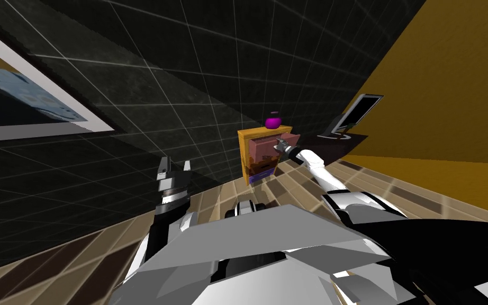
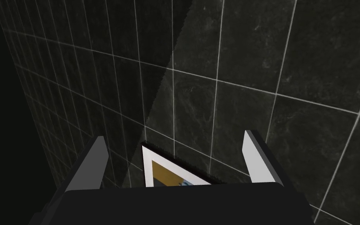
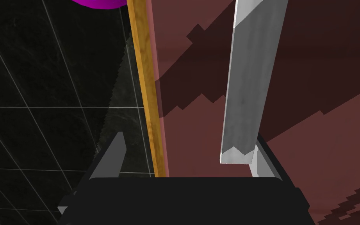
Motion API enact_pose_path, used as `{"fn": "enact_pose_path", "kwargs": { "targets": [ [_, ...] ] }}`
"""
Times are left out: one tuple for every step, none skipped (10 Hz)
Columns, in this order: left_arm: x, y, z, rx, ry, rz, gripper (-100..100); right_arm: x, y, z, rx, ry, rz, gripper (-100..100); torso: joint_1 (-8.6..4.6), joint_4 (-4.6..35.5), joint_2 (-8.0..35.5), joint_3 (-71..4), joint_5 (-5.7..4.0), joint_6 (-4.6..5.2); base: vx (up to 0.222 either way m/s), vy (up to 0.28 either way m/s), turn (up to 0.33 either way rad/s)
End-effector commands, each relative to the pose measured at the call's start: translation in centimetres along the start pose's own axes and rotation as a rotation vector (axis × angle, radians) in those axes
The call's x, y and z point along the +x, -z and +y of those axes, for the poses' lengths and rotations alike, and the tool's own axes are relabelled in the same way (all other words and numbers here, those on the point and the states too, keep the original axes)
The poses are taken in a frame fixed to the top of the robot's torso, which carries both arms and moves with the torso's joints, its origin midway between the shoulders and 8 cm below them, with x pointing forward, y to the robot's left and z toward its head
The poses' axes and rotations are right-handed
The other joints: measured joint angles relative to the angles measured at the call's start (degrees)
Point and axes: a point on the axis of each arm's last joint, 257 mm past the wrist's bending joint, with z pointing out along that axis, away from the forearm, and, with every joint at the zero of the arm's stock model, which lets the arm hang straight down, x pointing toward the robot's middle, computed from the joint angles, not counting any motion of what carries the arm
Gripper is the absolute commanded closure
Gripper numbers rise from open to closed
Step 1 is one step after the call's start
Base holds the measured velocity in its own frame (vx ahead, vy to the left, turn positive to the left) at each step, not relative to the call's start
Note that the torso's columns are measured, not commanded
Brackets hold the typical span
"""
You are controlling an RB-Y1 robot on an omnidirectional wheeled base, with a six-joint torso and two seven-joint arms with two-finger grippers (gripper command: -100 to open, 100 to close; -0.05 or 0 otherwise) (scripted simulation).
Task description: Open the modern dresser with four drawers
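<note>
The dresser (image 1: 261, 153) is a small orange-framed cabinet with reddish-brown drawer fronts and a violet bottom one, standing against the dark tiled wall. My right gripper (image 1: 280, 145) reaches to its top drawer. Up close, the right gripper (image 3: 185, 160) is open at the drawer front (image 3: 198, 78), straddling the orange top edge (image 3: 148, 97). A long grey handle bar (image 3: 249, 78) lies just inside one of its fingers (image 3: 259, 164), and I cannot tell if they touch. My left gripper (image 1: 173, 169) is raised at my left, away from the dresser, its fingers open (image 2: 175, 160) with nothing between them.
A purple round object (image 1: 272, 123) sits on the dresser's top. To the right, a black-screened frame (image 1: 362, 114) leans on a dark low surface (image 1: 343, 140) by the ochre wall. Wood-patterned floor (image 1: 301, 180) lies between me and the dresser.
</note>
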Motion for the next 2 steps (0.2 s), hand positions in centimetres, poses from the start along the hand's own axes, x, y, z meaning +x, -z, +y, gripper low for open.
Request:
{"fn": "enact_pose_path", "kwargs": {
  "targets": [
    [0.00, 0.00, 0.00, 0.000, 0.000, 0.000, 0, 0.01, 0.02, 0.09, -0.002, 0.000, 0.000, 0, -0.01, -0.03, -0.03, -0.02, -0.02, 0.00, 0.000, 0.000, 0.000],
    [0.00, 0.00, 0.00, 0.000, 0.000, 0.000, 0, 0.03, 0.04, 0.16, -0.003, -0.001, 0.001, 0, -0.03, -0.05, -0.05, -0.03, -0.03, 0.00, 0.000, 0.000, 0.000]
  ]
}}
